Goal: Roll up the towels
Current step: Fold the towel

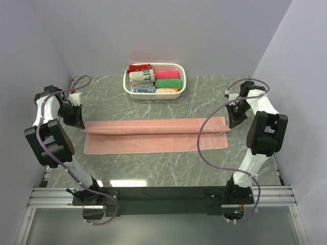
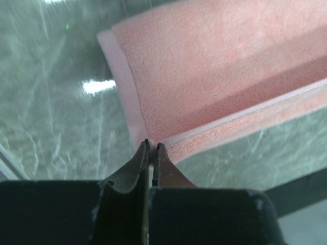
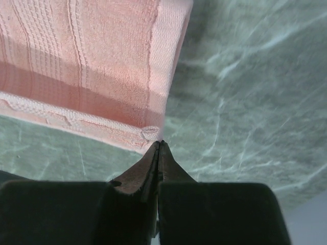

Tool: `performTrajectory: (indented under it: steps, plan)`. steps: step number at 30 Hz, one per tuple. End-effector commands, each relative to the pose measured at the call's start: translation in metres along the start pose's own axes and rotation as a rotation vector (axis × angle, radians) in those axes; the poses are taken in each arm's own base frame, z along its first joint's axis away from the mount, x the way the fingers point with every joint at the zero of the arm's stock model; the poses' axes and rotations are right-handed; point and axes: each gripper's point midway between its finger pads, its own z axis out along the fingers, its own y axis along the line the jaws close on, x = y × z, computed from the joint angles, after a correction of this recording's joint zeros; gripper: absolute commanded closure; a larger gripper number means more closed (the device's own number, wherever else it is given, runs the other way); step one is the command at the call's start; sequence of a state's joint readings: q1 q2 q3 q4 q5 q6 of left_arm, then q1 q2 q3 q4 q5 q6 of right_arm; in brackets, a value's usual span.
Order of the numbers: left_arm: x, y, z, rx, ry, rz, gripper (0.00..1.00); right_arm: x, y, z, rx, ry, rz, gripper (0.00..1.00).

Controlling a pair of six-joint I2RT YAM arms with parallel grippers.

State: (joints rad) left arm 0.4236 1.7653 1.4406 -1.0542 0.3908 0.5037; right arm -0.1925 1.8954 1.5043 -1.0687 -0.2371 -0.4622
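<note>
1. The left pincer (image 2: 152,144) is closed to a sliver. The hemmed corner of the salmon-pink towel (image 1: 153,138) meets its tips and looks pinched there, with the cloth running away ahead and to the right of the fingers.
2. The right pincer (image 3: 159,143) is closed tight, by the look of it on the opposite corner. The hem and its small loop sit just ahead of the tips, and the cloth spreads ahead and to the left.
3. Between the two pincers the towel stretches full length across the worktop (image 1: 153,168). The long edge at the pincers is either raised or doubled over the rest, I cannot tell which, and a shadowed step runs beneath it. The strip behind the pincers, toward the arm bases, lies flat and uncovered.
4. I judge the step in hand to be a lengthwise fold that narrows the towel; the rolling itself is not yet begun.
5. To do it well, both pincers should travel together, at equal height and pace. That way the held edge comes down parallel to the flat strip's edge, not skewed.
6. A light tension between the pincers helps. Slack would let the middle sag and wrinkle, while too hard a pull could drag a corner out of such thin grips.
7. Lower until hem lies on hem, then let go; a low release should stop the terry springing back.
8. The white basket (image 1: 153,96) of rolled cloths stands well beyond both pincers, out of the path.
</note>
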Motion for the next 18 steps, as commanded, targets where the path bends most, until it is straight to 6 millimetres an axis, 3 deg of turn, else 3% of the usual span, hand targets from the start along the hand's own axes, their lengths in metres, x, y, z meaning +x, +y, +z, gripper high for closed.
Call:
performTrajectory:
  steps: [1,4,8,11,18]
  plan:
    - [0.020,0.022,-0.027,-0.086,0.049,0.048,1.00,0.023,-0.022,-0.015,0.119,0.057,-0.038,1.00]
    - [0.032,0.018,-0.030,-0.081,0.072,0.065,0.99,0.033,-0.016,-0.009,0.098,0.081,-0.039,1.00]
    - [0.061,0.014,-0.006,-0.061,0.140,0.031,1.00,0.046,-0.009,0.019,0.059,0.149,-0.014,1.00]
    - [0.071,0.022,0.015,-0.079,0.165,-0.012,0.99,0.043,-0.014,0.033,0.081,0.152,0.002,1.00]
    - [0.081,0.029,0.045,-0.086,0.169,-0.077,1.00,0.044,-0.017,0.039,0.086,0.164,0.005,1.00]
